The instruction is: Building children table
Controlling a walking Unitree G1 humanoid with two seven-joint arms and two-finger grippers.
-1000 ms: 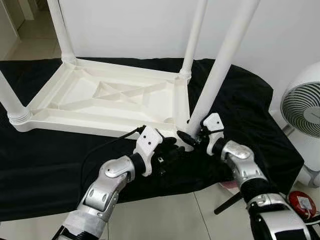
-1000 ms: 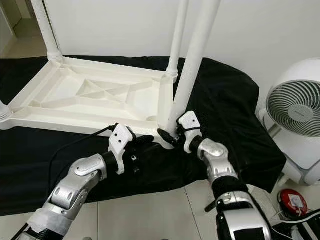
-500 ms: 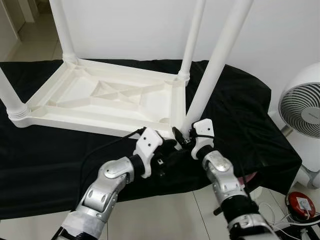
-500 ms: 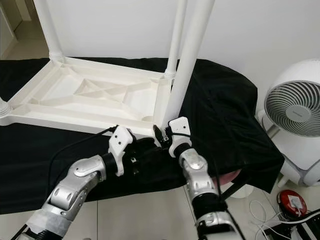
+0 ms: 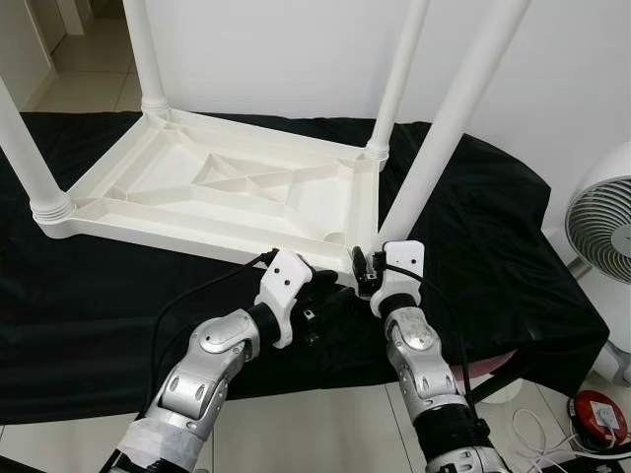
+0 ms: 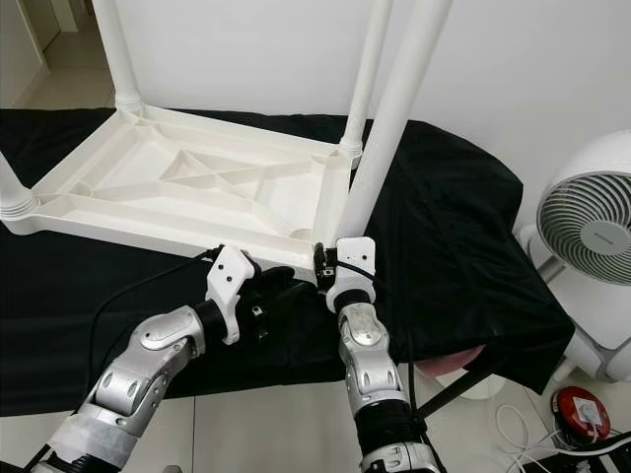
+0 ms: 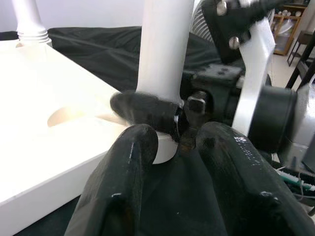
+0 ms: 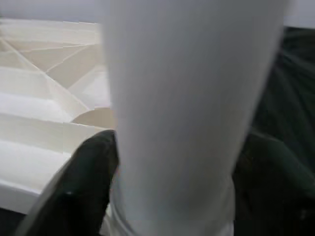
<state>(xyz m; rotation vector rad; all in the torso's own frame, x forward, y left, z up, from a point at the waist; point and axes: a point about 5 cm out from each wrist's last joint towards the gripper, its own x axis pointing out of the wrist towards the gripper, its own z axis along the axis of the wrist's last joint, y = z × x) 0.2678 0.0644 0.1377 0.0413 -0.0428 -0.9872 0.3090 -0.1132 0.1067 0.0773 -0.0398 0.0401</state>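
One table leg [image 5: 449,128] inside right claw [image 5: 363,278]

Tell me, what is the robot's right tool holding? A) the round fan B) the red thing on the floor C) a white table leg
C: the right tool is closed around the bottom of the leaning white table leg, right by the near corner of the upside-down table top.
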